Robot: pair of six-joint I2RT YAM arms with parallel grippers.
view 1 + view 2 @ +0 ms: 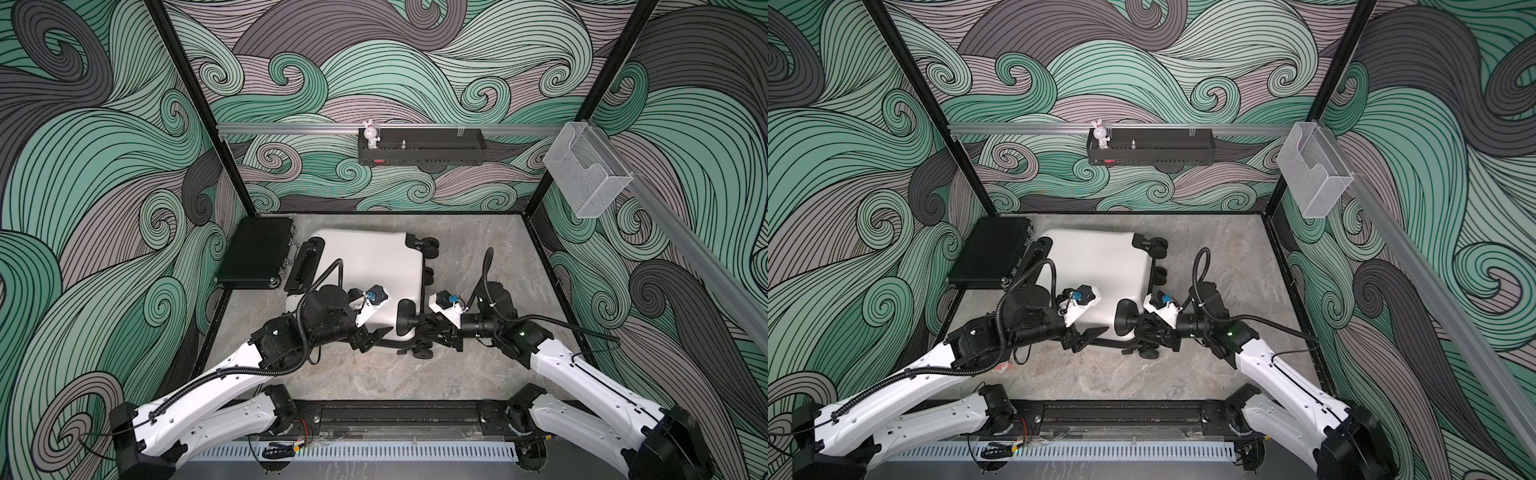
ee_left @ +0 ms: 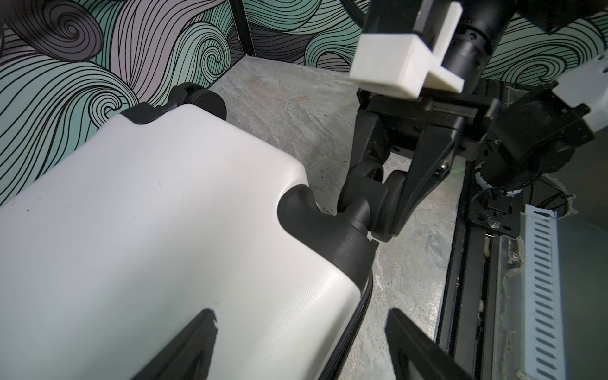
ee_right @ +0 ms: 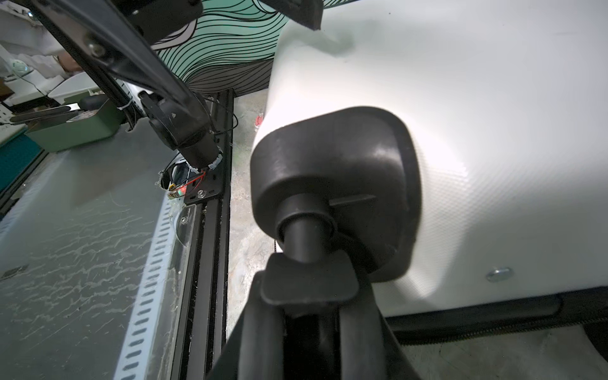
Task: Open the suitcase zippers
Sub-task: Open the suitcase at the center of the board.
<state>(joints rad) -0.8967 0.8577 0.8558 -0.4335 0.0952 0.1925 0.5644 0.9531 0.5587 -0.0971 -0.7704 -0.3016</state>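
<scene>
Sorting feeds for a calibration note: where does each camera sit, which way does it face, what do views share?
Top views: overhead behind the robot, looking down at the suitcase; left arm, right arm show.
Left wrist: behind the open left hand, facing the suitcase corner; fingertips show.
Right wrist: behind the right hand, gripping the corner caster.
Shared: both wrist views show that caster.

Tabletop [image 1: 478,241] far-right quarter open. Black briefcase [image 1: 257,253] fills far-left corner beside suitcase [image 1: 370,257]; right gripper [image 2: 376,200], clamped on wheel [image 2: 393,190], blocks near-centre.
</scene>
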